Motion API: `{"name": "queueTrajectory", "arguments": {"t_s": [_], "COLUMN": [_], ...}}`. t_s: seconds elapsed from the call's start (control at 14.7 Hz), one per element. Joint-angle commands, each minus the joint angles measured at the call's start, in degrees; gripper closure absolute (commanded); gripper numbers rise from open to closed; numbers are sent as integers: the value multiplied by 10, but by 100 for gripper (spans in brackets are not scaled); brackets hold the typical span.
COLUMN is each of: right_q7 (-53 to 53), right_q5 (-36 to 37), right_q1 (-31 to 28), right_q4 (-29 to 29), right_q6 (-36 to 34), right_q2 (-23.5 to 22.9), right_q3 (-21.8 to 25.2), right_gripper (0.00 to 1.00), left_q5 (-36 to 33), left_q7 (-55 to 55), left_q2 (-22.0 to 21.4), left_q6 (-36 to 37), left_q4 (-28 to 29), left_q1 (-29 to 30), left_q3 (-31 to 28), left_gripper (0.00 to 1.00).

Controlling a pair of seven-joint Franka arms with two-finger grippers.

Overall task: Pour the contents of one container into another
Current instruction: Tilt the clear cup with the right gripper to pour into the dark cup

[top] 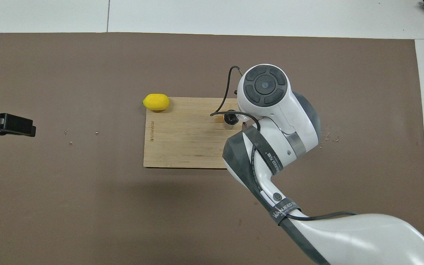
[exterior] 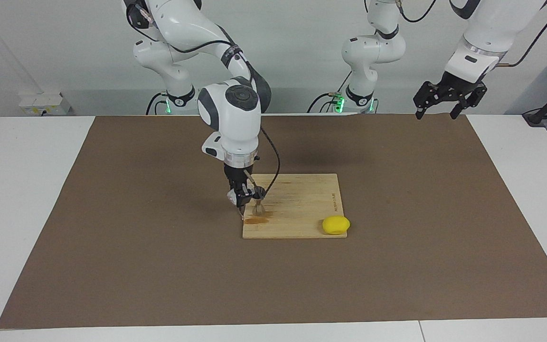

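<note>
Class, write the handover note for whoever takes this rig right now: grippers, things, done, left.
Right gripper: low over the cutting board, shut on the clear cup, which looks tipped toward the jigger.
Left gripper: open, raised over the left arm's end of the table, waiting.
Jigger: upright on the board, a brown wet-looking patch at its foot.
Done: cup lifted and brought to the jigger.
Left: finish the pour, set the cup down.

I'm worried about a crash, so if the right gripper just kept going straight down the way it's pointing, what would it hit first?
Most likely the wooden cutting board: the right gripper points down at its edge beside the jigger.
</note>
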State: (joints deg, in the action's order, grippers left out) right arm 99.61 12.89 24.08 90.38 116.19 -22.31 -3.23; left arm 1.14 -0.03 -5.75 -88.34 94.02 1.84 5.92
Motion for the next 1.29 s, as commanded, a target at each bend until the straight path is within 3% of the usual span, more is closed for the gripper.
{"name": "queueTrajectory", "arguments": {"t_s": [0.0, 1.22], "right_q7": [14, 9], "right_q5": [27, 130], "right_q1": [8, 32], "right_q4": [-15, -14], "right_q6": [-9, 4], "right_q2": [-5, -6], "right_q3": [-1, -2], "right_gripper": [100, 100], "left_q5": [-1, 17], "left_q7": [6, 3], "left_q2": [3, -2], "left_q6": [10, 18], "left_q4": [-8, 0], "left_q1": [6, 4], "left_q3": [7, 3], "left_gripper": [0, 0]}}
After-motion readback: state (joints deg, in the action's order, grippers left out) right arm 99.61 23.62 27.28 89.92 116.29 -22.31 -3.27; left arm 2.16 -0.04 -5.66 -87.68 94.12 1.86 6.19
